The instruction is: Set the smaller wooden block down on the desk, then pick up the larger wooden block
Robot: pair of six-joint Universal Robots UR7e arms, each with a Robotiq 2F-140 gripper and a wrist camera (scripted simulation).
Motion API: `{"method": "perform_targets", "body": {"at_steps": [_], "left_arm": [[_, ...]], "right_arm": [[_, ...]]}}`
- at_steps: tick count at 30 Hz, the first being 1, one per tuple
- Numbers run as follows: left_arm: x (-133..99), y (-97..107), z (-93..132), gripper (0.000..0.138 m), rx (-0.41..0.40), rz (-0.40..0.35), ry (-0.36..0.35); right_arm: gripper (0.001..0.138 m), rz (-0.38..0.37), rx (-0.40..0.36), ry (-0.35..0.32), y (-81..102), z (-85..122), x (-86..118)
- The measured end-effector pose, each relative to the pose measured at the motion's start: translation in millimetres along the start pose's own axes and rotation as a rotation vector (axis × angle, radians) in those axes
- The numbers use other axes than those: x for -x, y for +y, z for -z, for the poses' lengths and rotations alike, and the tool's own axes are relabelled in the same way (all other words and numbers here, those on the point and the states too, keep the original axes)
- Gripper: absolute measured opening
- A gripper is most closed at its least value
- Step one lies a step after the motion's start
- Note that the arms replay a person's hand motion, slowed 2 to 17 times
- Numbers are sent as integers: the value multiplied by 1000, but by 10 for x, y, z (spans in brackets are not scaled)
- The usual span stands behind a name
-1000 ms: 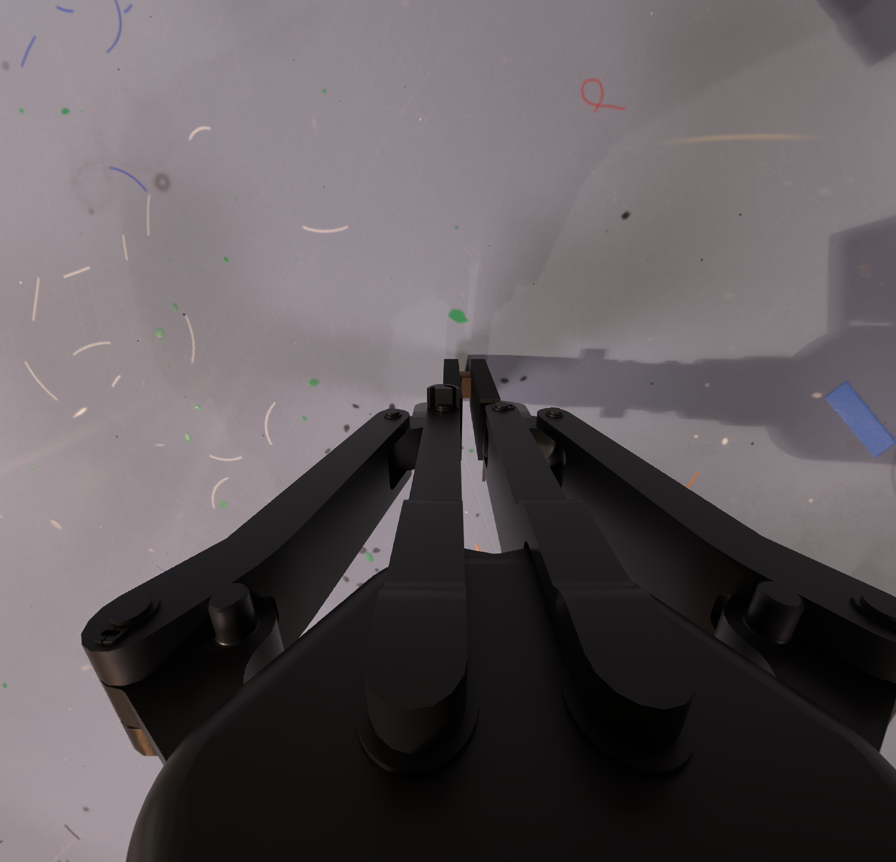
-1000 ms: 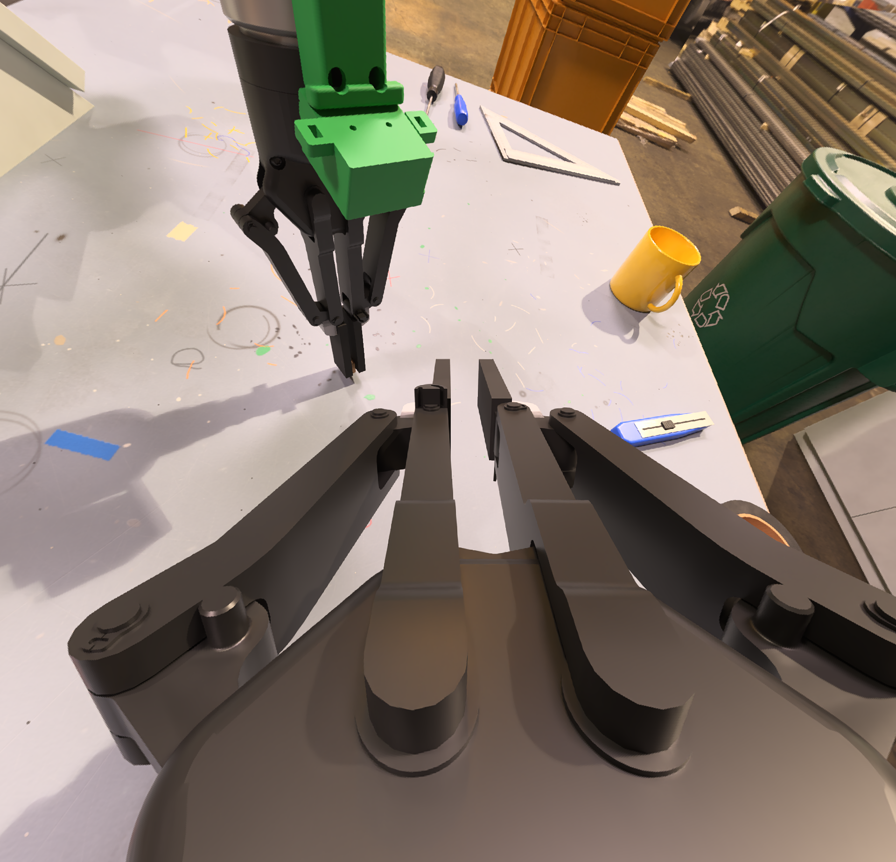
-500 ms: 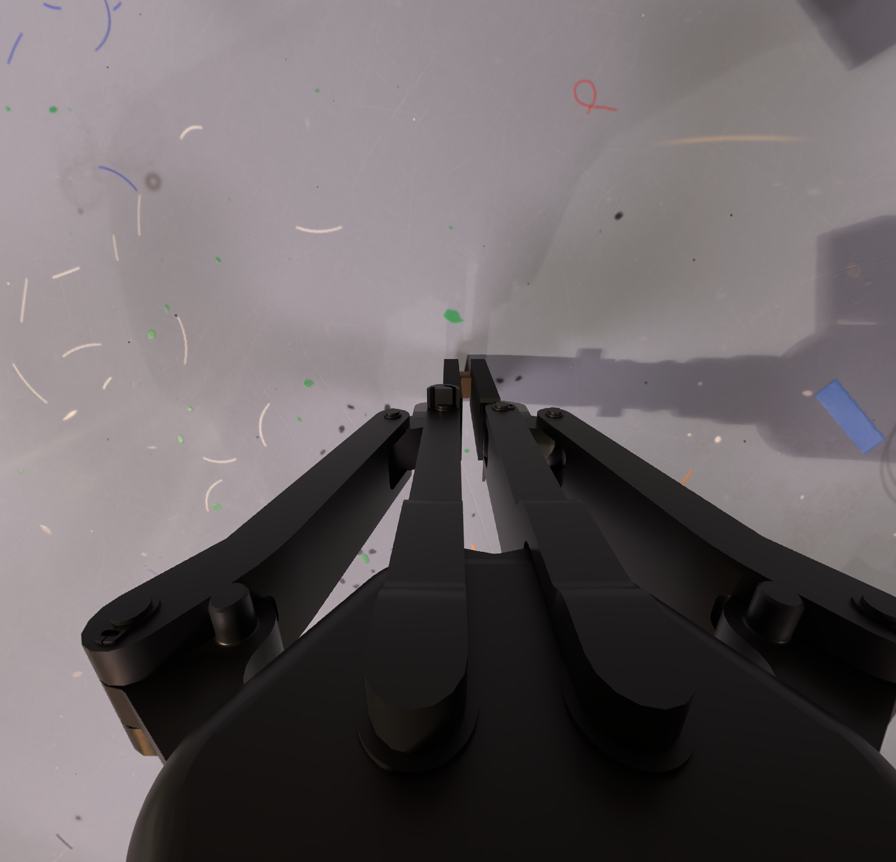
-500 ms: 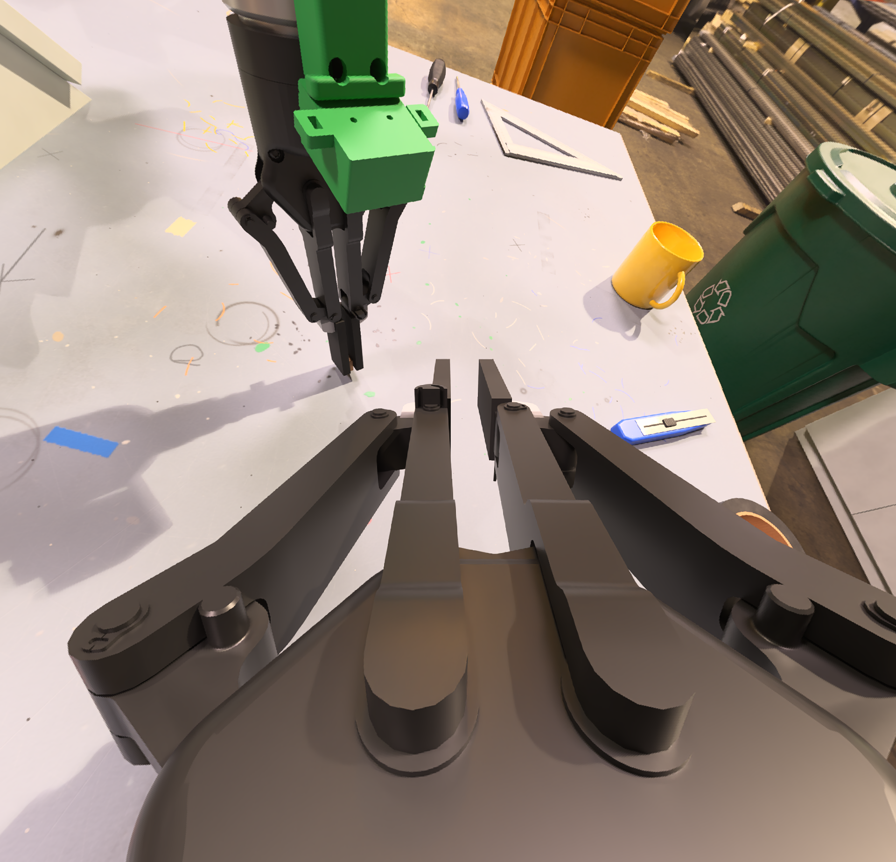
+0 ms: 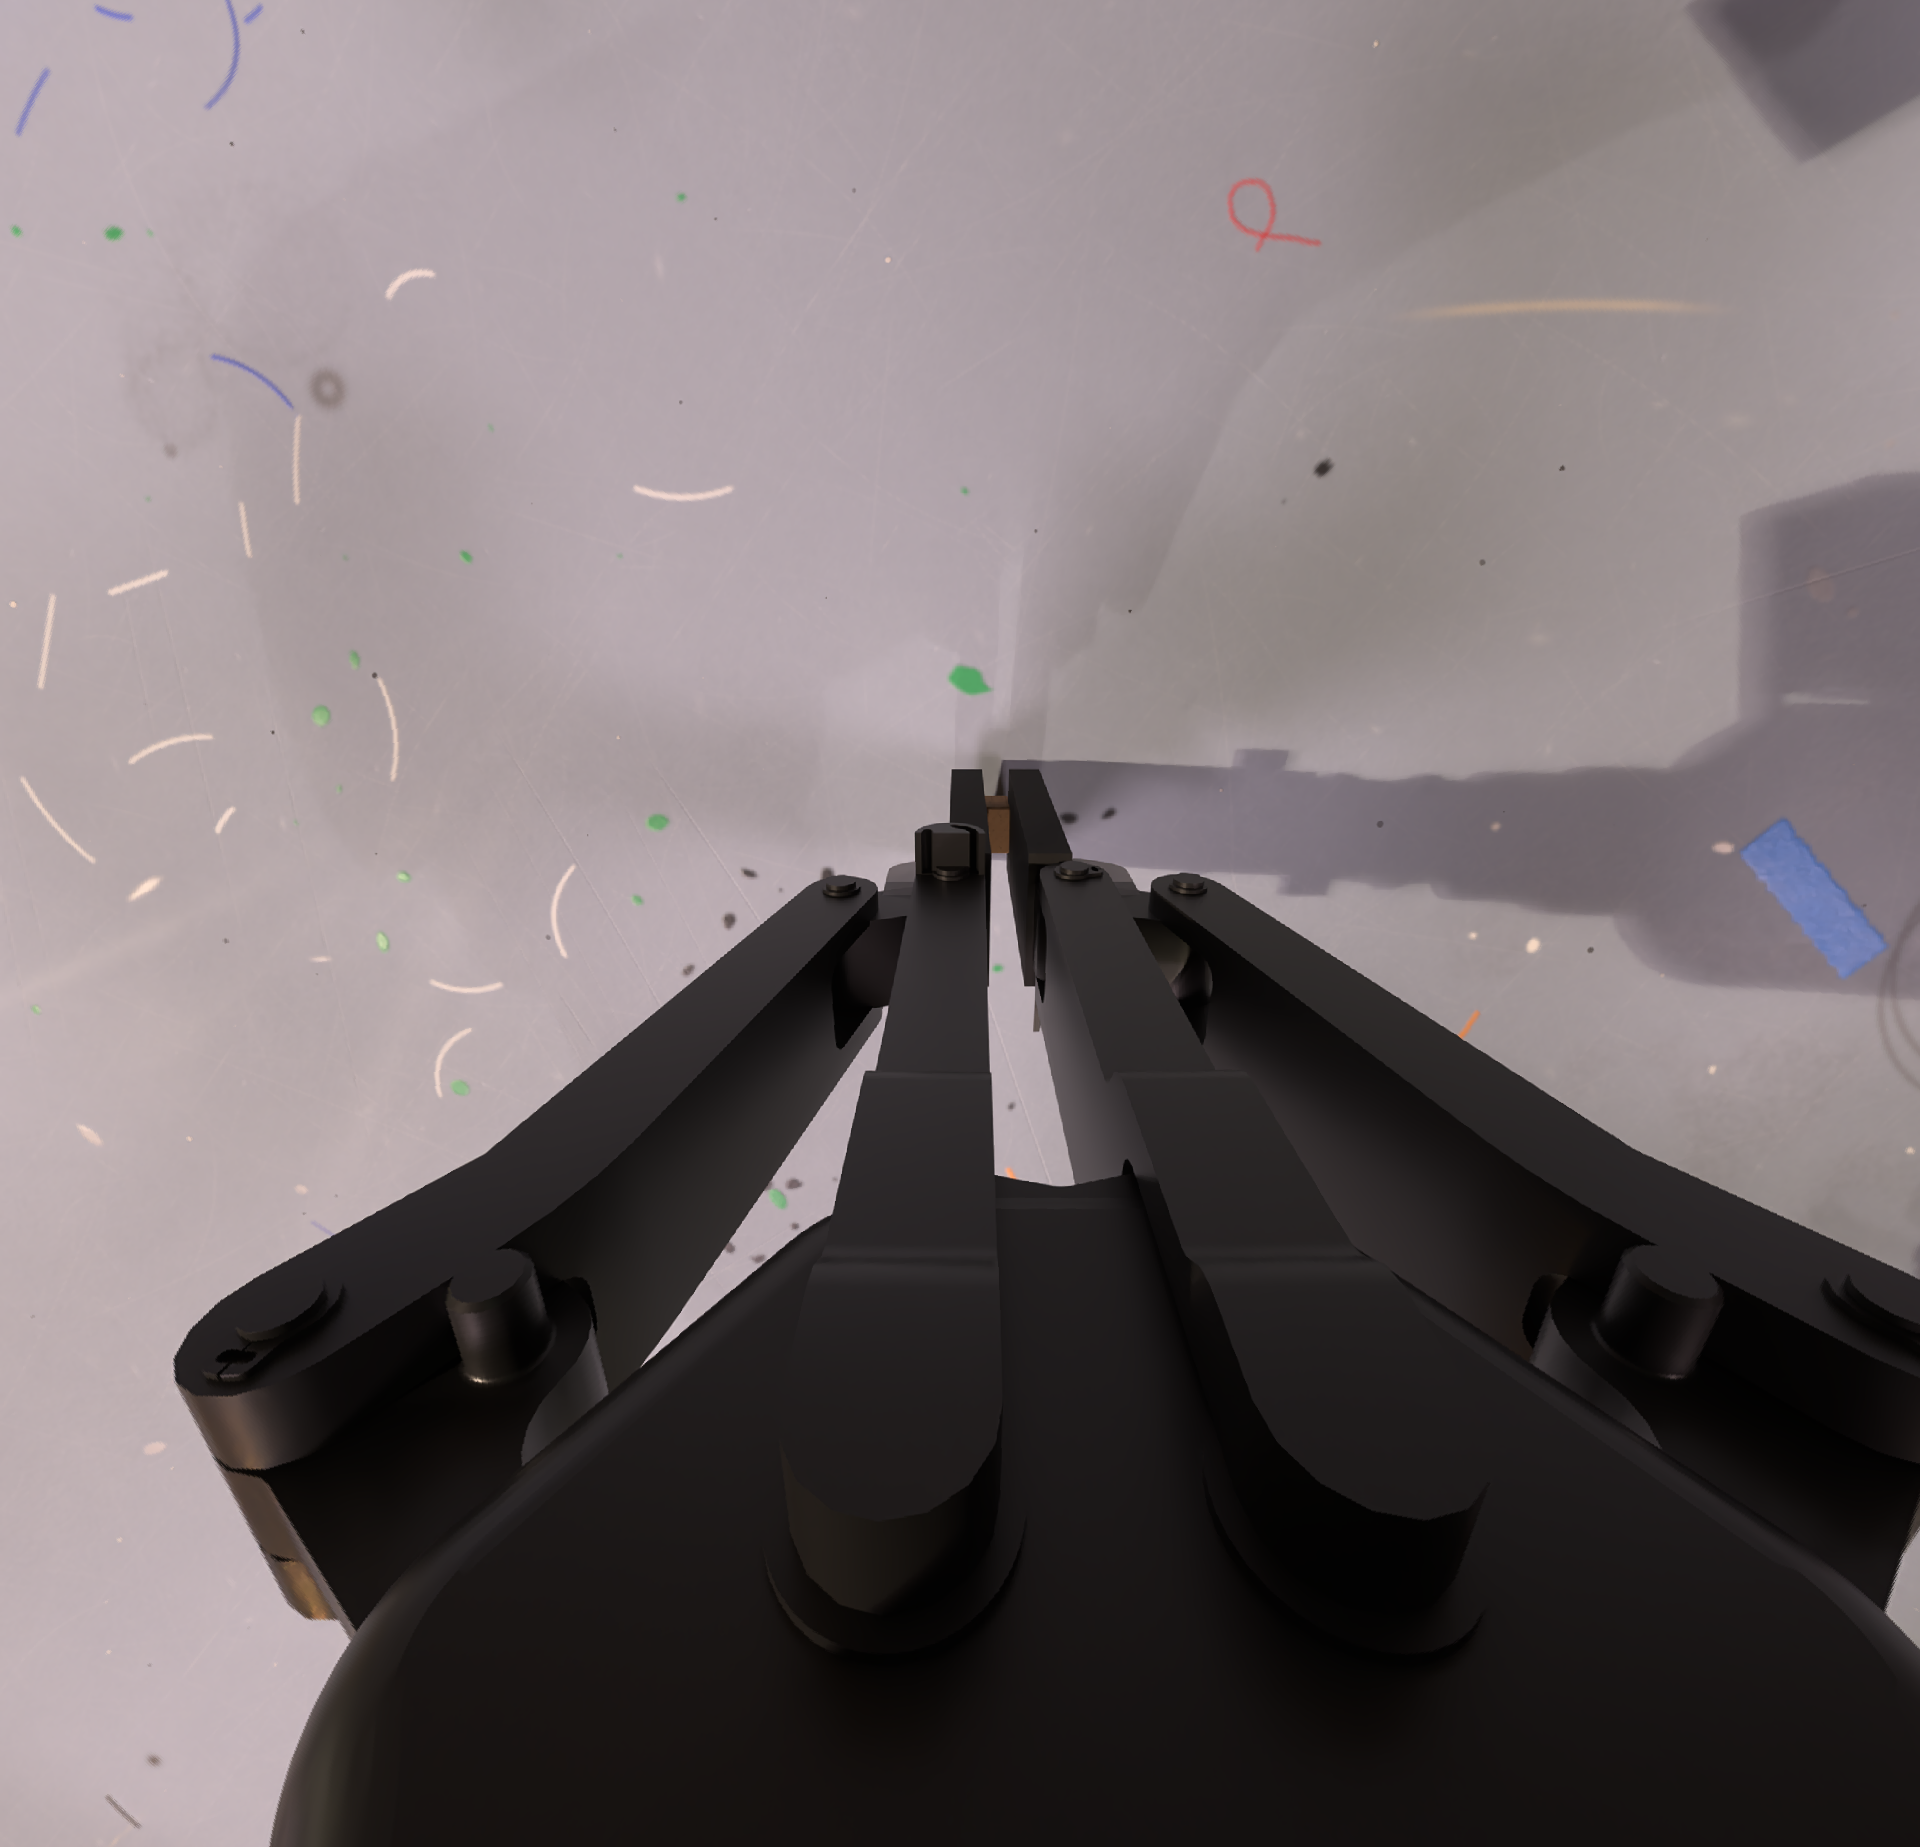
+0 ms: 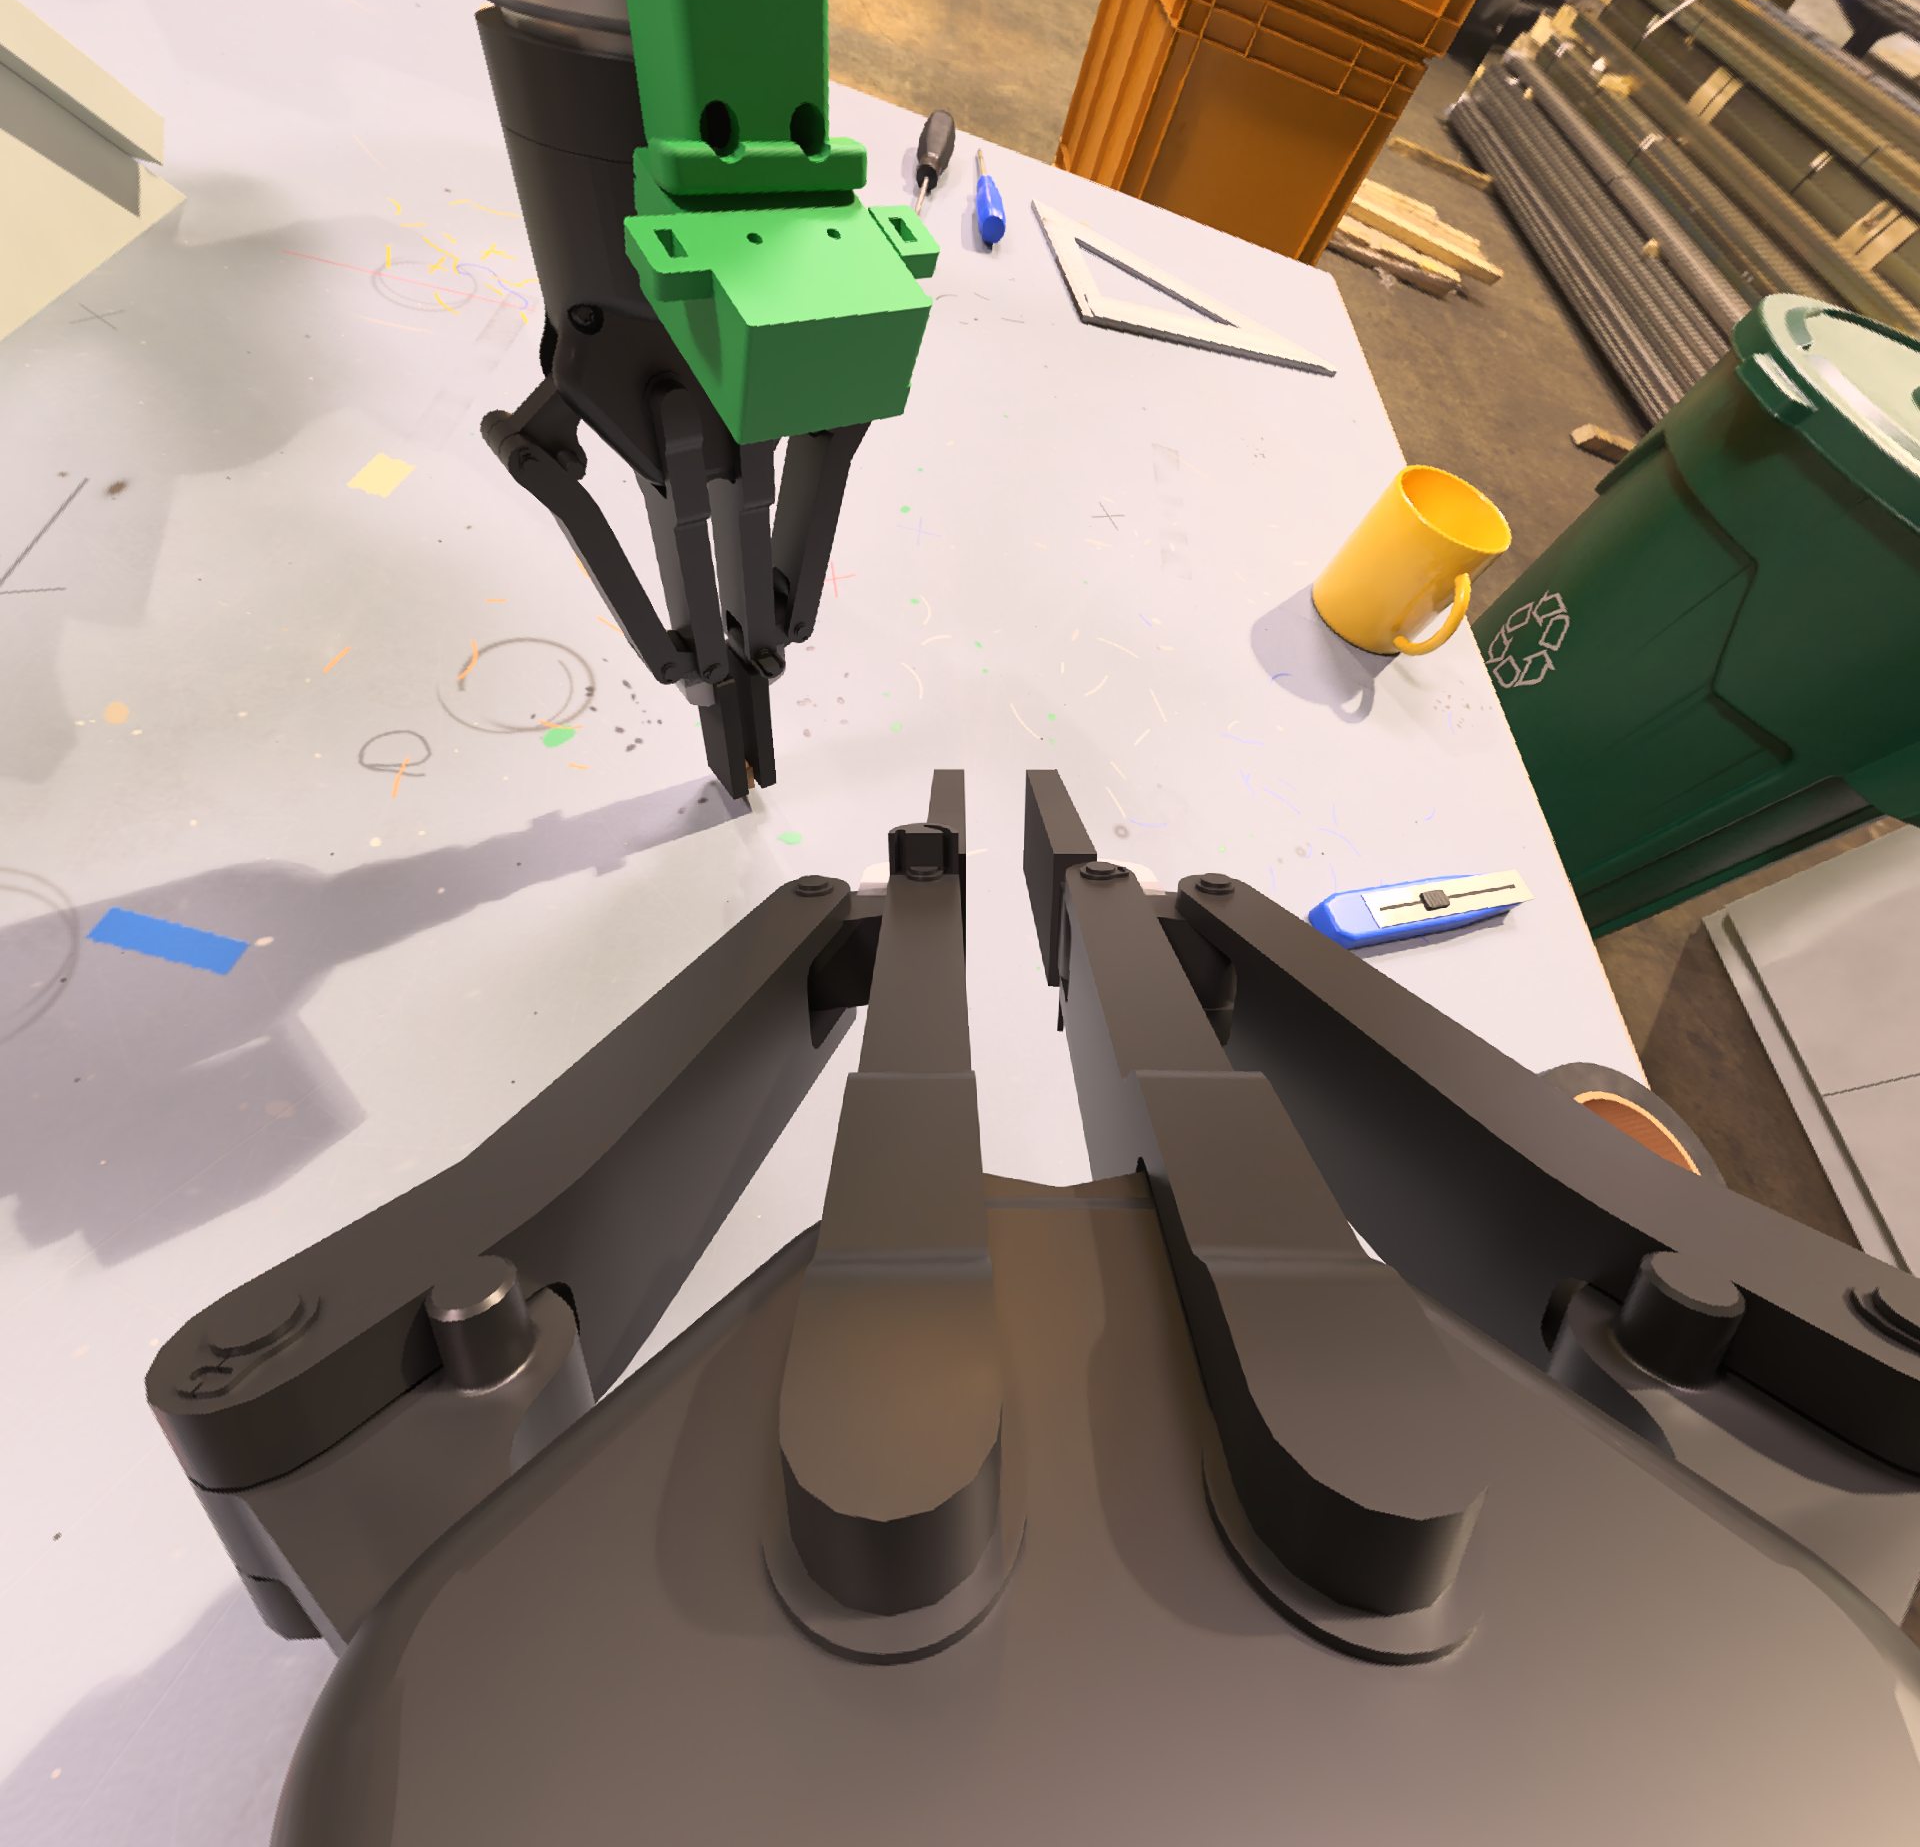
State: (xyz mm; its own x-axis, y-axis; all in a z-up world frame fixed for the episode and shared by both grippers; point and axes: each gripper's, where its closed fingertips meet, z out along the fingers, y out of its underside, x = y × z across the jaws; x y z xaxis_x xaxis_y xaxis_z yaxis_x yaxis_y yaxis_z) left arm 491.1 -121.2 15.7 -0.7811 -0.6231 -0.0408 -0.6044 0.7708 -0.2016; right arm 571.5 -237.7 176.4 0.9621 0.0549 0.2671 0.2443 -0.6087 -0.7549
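Here, one left claw (image 5: 997,805) pinches one wooden block (image 5: 1000,829) — desk-low.

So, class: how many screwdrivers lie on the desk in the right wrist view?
2. The black-handled screwdriver and the blue-handled screwdriver lie side by side at the desk's far edge, left of the set square. Others may hide behind the arms.

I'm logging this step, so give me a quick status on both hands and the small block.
Left hand shut on smaller wooden block, low over desk. Right hand empty, slightly parted. Larger block not seen.
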Motion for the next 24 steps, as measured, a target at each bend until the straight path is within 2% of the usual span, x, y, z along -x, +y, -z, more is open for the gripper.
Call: {"method": "perform_targets", "body": {"at_steps": [13,24], "left_arm": [[-11,-39,17,7,-32,15,21],[-29,-86,68,14,-75,34,56]], "right_arm": [[16,-1,0,-3,0,1,3],[16,-1,0,-3,1,8,5]]}}
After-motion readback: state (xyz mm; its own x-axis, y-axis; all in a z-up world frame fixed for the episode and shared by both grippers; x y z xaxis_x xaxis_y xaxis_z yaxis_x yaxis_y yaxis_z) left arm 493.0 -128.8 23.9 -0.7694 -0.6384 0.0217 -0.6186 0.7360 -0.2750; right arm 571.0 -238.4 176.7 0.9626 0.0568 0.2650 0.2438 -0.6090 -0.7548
